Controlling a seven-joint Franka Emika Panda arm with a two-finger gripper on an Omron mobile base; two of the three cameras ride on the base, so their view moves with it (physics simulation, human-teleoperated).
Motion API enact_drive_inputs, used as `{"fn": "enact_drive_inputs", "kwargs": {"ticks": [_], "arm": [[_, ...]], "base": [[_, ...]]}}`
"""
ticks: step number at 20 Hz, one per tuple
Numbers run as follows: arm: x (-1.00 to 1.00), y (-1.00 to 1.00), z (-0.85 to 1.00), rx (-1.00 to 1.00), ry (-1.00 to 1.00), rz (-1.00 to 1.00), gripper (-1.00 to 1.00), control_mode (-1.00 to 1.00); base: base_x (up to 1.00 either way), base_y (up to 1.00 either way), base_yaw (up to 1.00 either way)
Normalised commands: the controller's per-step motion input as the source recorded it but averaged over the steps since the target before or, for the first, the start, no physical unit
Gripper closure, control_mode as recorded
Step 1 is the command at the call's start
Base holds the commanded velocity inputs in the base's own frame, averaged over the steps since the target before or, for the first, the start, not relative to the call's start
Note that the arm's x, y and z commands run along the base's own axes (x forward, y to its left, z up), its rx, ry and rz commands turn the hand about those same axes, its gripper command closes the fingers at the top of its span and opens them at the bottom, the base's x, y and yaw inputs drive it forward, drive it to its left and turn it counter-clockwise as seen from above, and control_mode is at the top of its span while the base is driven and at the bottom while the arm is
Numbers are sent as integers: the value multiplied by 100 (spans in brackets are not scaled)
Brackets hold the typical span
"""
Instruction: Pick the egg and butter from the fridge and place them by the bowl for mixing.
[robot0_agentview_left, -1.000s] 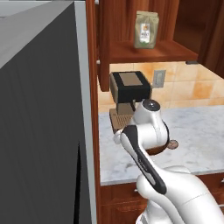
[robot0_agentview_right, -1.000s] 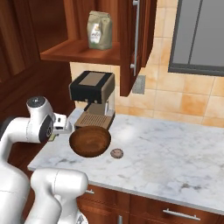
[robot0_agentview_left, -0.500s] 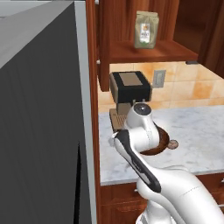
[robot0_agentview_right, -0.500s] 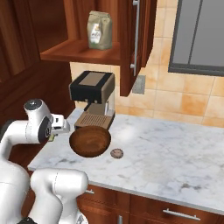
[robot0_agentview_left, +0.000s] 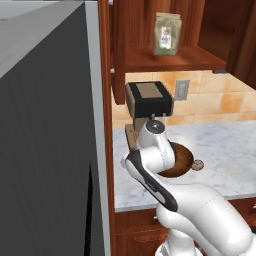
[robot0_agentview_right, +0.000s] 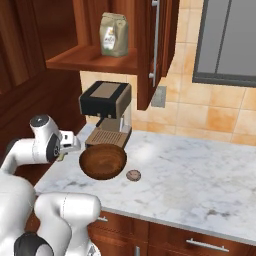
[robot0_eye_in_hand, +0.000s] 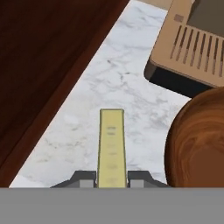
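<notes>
The two-finger gripper (robot0_eye_in_hand: 111, 180) is clenching around the thin pale-yellow butter stick (robot0_eye_in_hand: 111, 146), which is sticking out from between the dark fingertips (robot0_eye_in_hand: 84, 177) and hanging over the white marble counter (robot0_eye_in_hand: 127, 94). The round dark reddish-brown wooden bowl (robot0_agentview_right: 103, 161) is sitting on that counter, with the butter just beside it on the side toward the dark wood cabinet wall (robot0_eye_in_hand: 43, 57). The small brown speckled egg (robot0_agentview_right: 133, 175) is lying just beside the bowl on the opposite side. The black-and-brown coffee machine (robot0_agentview_right: 106, 111) is standing right behind the bowl. The tall grey fridge (robot0_agentview_left: 47, 145) is standing well apart from the bowl, beyond the counter's end.
</notes>
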Motion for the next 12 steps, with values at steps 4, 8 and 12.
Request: {"fn": "enact_drive_inputs", "kwargs": {"ticks": [4,8,12], "arm": [[20,0,-25,-9,0,11,100,-100],[14,-1,-24,-10,0,9,100,-100],[12,-6,-26,-9,7,4,100,-100]], "base": [[0,0,0],[0,0,0],[0,0,0]]}}
